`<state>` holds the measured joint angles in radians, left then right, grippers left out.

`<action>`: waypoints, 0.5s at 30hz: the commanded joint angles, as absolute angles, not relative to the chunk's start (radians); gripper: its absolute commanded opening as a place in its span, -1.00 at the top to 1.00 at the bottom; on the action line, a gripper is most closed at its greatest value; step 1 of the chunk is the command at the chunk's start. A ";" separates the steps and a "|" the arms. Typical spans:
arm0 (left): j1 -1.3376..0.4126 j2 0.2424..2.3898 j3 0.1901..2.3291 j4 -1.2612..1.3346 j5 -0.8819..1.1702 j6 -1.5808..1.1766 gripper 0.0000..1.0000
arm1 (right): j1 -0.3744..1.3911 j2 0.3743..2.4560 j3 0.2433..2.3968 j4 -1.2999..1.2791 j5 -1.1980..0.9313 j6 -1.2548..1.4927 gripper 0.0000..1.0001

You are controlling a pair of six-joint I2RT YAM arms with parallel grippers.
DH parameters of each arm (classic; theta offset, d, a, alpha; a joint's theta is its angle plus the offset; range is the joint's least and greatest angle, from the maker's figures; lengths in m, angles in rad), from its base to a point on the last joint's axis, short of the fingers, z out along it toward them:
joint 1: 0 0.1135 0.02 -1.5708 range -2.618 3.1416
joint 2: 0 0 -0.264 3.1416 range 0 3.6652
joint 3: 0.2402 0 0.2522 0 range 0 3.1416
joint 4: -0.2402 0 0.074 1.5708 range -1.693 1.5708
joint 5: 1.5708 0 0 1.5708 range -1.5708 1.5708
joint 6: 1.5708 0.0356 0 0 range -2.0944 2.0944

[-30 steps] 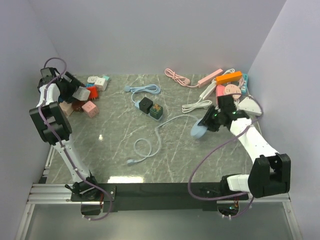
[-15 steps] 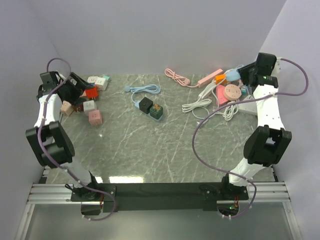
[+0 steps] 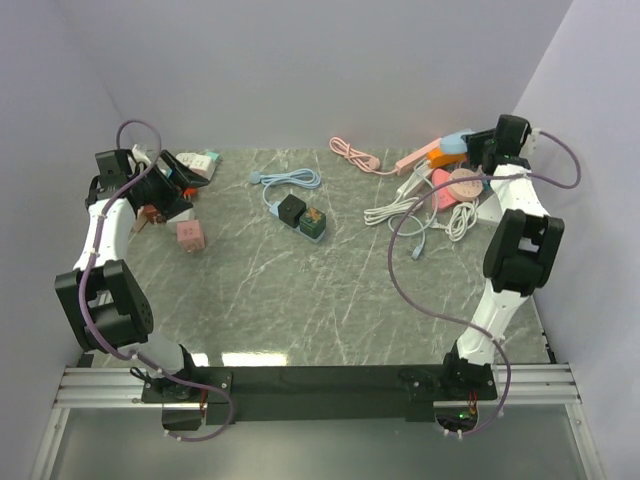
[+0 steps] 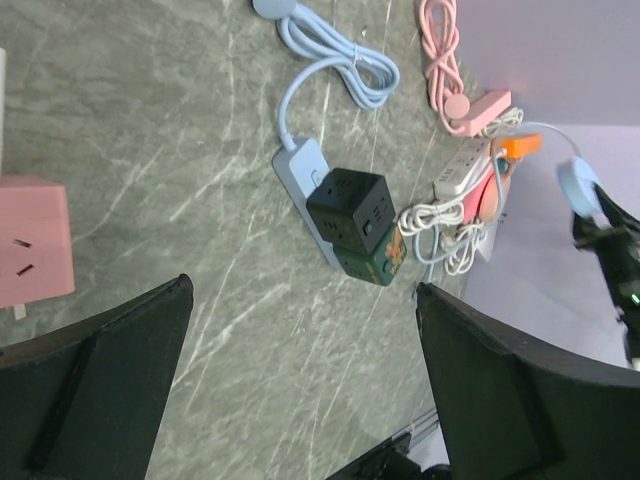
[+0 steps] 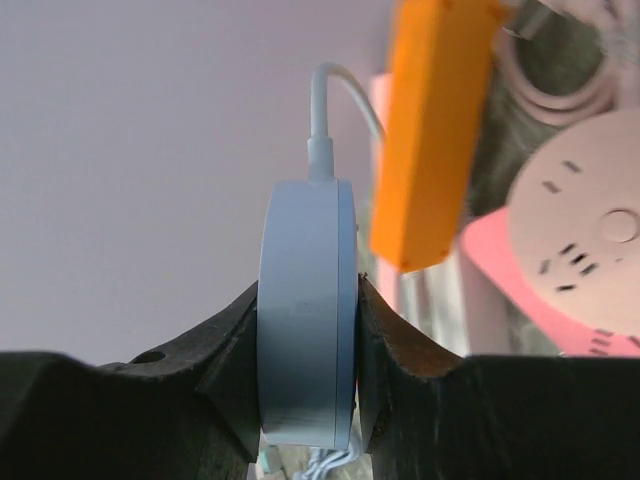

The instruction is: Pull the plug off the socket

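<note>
While R gripper (image 5: 308, 345) pinches blue socket (image 5: 307, 250), L gripper (image 4: 305, 335) gapes

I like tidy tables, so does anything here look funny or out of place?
Yes. The round blue socket is up off the table, pinched on its edge in the right gripper by the far right corner. Its cord trails out of the top. It stands out because the other sockets lie down on the table.
</note>
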<state>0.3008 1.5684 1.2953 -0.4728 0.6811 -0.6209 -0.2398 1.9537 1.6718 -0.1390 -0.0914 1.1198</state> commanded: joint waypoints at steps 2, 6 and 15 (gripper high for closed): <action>0.264 1.552 1.273 -0.466 0.713 -0.586 -0.99 | -0.245 2.049 1.762 -0.090 -0.115 1.166 0.87; 0.249 1.551 1.259 -0.462 0.710 -0.592 -0.99 | -0.245 2.089 1.769 -0.121 -0.107 1.170 0.22; 0.245 1.532 1.247 -0.460 0.698 -0.601 -0.99 | -0.245 2.005 1.877 -0.512 0.082 1.091 -0.67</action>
